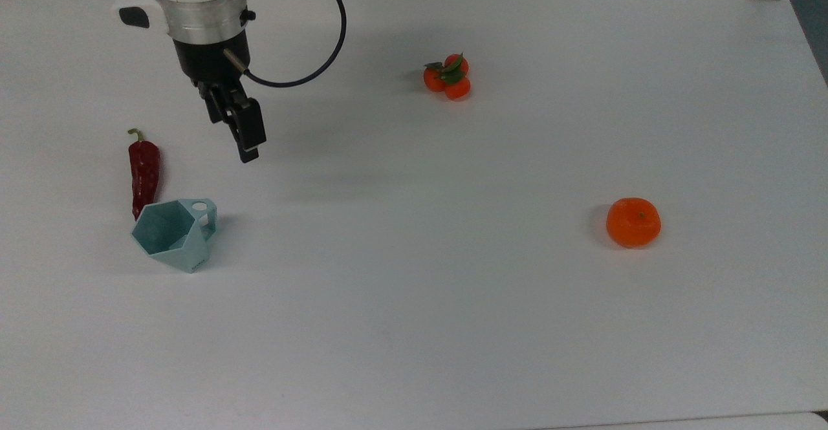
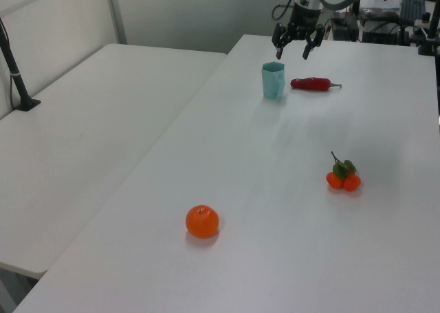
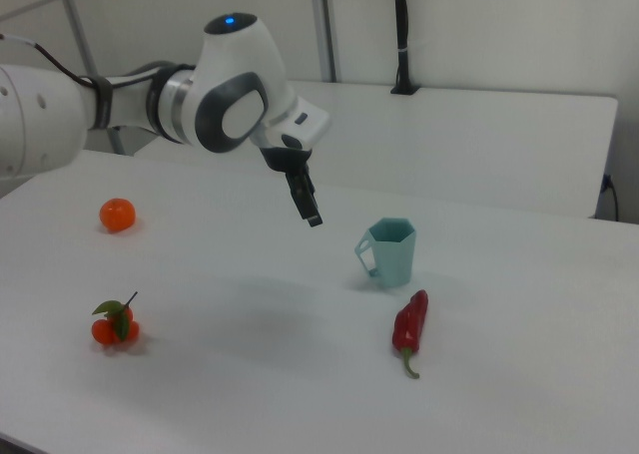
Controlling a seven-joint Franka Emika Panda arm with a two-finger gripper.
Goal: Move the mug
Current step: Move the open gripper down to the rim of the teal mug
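- The gripper (image 2: 292, 50) hangs above the table, fingers spread in the left view; the right view shows them edge-on.
- The faceted teal mug (image 1: 174, 234) stands upright, close to but not touching a wrinkled red chili (image 1: 143, 172).

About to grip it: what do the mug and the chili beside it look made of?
The mug looks like matte pale teal plastic: flat facets, sharp edges, dull sheen. The chili has a glossy, wrinkled red skin; real or imitation cannot be told.

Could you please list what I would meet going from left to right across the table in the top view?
Red chili pepper → mug → tool → cluster of small oranges → single orange.
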